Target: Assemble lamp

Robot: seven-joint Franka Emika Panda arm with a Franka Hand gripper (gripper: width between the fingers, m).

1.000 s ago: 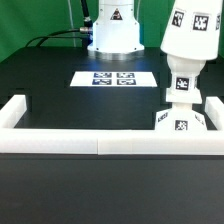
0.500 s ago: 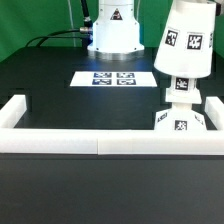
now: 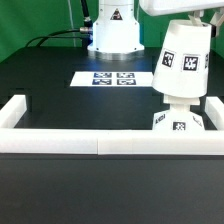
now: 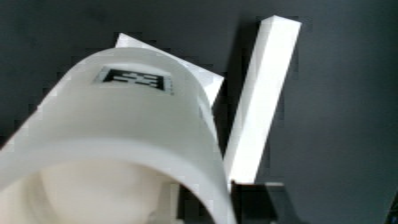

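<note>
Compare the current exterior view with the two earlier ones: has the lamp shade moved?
Yes. The shade has come down and toward the exterior view's left, nearer the marker board, and now covers the bulb above the base.

Green backdrop point(image 3: 35, 20) behind black table point(image 3: 60, 100)

The large white truncated-cone plastic shade point(image 3: 182, 62) hangs tilted under the gripper point(image 3: 178, 8), above the table, over the white plastic bulb, of which a part point(image 3: 177, 105) shows beneath the shade's rim. Below that sits the small white square plastic base point(image 3: 180, 122), against the long white wall strip point(image 3: 100, 140) in front. The flat white marker board point(image 3: 113, 78) lies behind, toward the exterior view's left of the jaws.
</note>
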